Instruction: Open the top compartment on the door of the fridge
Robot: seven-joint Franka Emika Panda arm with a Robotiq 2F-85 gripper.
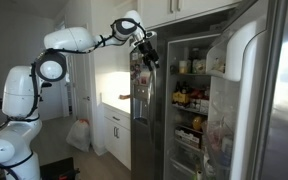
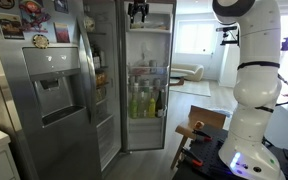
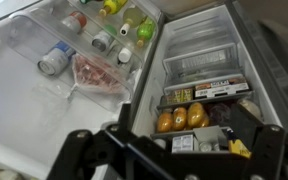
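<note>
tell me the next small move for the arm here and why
Probably sweep the black open gripper sideways toward the white glossy bulging top compartment on the wide stainless-steel door. In an exterior view it hangs high at the opening of the tall steel fridge, clearly apart from that bin, so nothing can be gripped yet.

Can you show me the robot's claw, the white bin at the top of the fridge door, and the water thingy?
gripper (image 1: 149,58): in an exterior view, midway between its fingertips.
top compartment (image 1: 242,48): in an exterior view, on its bulging white front.
dispenser panel (image 2: 50,97): in an exterior view, on its recess.
</note>
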